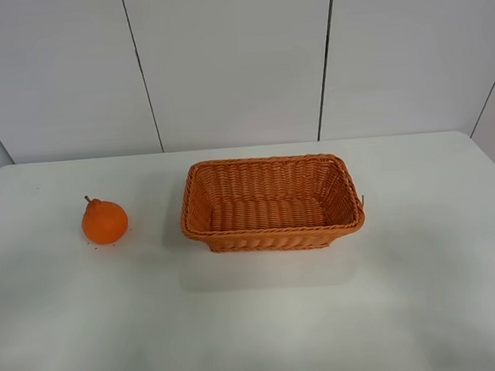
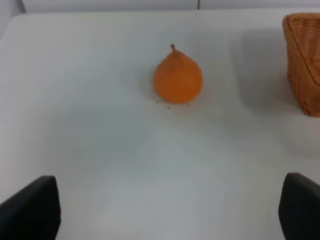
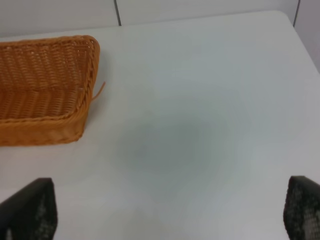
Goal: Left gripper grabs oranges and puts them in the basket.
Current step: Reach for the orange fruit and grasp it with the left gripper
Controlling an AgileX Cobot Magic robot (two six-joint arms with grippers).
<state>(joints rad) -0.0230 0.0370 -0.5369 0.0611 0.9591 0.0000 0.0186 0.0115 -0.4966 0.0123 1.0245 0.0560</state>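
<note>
While the orange (image 1: 105,222) sits untouched on the surface (image 1: 257,321), nothing is done yet.
My left gripper (image 2: 165,210) hovers short of it, fingers (image 2: 30,210) spread wide and empty (the right gripper (image 3: 167,210) likewise); the basket (image 1: 272,239), well apart from the fruit, holds nothing. Approach, grasp, carry and drop are all left.

The left gripper (image 2: 167,215) and the right gripper (image 3: 167,212) both hang above the worktop (image 1: 258,337) toward its near edge, jaws spread wide.

Soft, even overhead light leaves faint shadows on the white desk (image 1: 257,321), and both wrist views look slightly blurred.
</note>
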